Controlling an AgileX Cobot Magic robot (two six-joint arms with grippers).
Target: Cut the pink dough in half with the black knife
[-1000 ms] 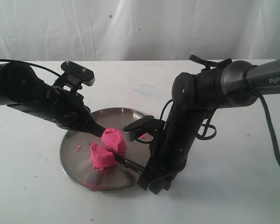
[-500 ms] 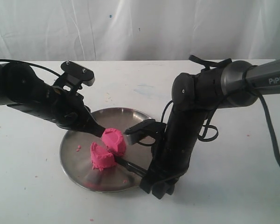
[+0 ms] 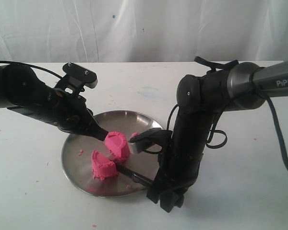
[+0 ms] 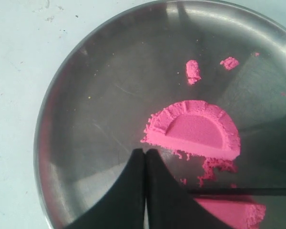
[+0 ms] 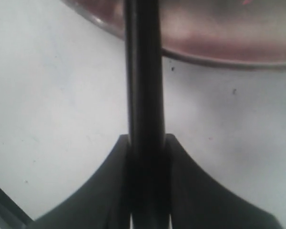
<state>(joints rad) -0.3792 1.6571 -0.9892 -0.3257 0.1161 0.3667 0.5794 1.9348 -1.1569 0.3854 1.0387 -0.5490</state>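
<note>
Two halves: nearest, the right hand [image 5: 145,143], clamped on the handle of the long black matte knife [image 3: 130,176], is drawing back over the white surface [image 3: 240,191]. The bright pink crumbly dough [image 3: 103,166] is sitting split on the round steel plate [image 3: 72,158], its near half sliding further from the far one (cut looks finished). Behind, the left hand [image 4: 144,160], pinched shut and empty, is hovering beside the far half.

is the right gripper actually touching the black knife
Touching. The right wrist view shows the right gripper shut on the black knife, both fingers flush against its handle.
</note>
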